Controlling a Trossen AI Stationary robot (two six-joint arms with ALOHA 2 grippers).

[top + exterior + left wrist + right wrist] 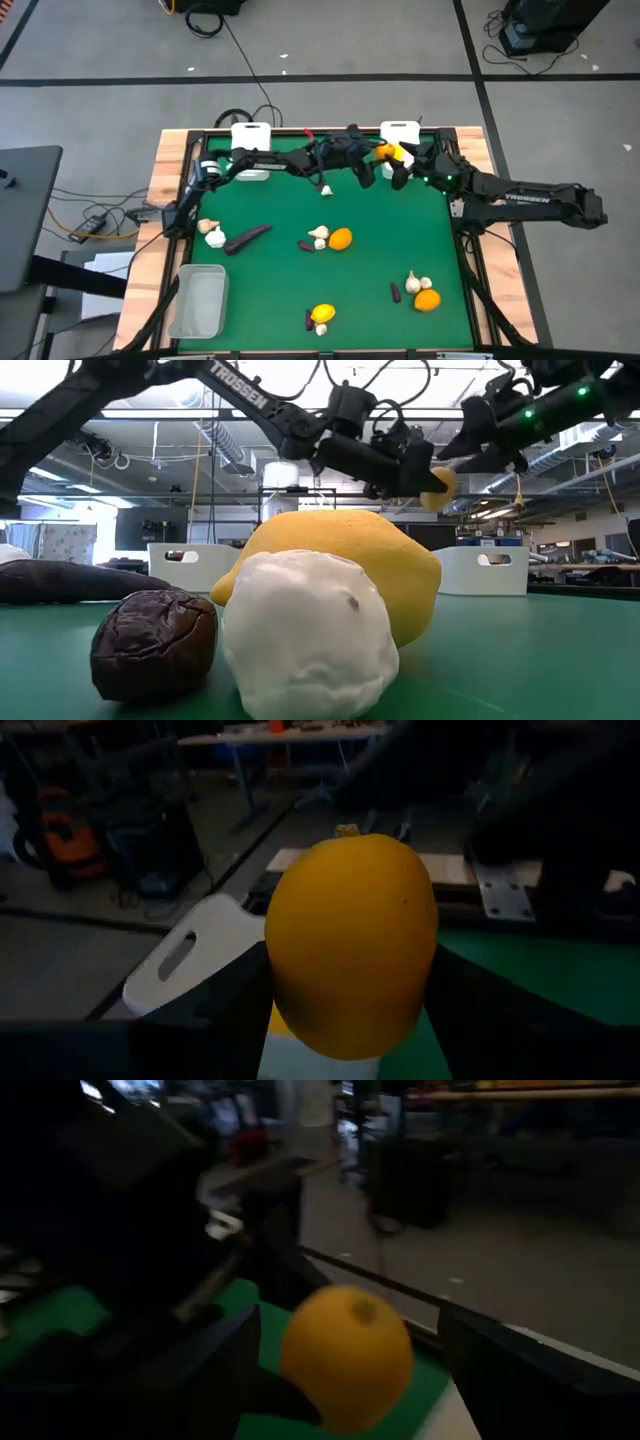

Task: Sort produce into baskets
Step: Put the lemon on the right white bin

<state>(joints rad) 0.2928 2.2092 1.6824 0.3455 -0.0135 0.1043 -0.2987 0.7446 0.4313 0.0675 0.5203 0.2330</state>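
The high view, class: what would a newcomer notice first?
Both arms meet at the table's far edge, where the left gripper holds an orange citrus fruit over the right-hand white basket. The right gripper waits open beside it. Garlic, eggplants and more citrus lie scattered across the green mat.

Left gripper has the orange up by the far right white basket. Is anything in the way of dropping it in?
Yes, possibly. The left gripper holds the orange above the white basket, but the right gripper hangs open right beside the fruit at that basket's edge, crowding the drop. Nothing else visible blocks it.
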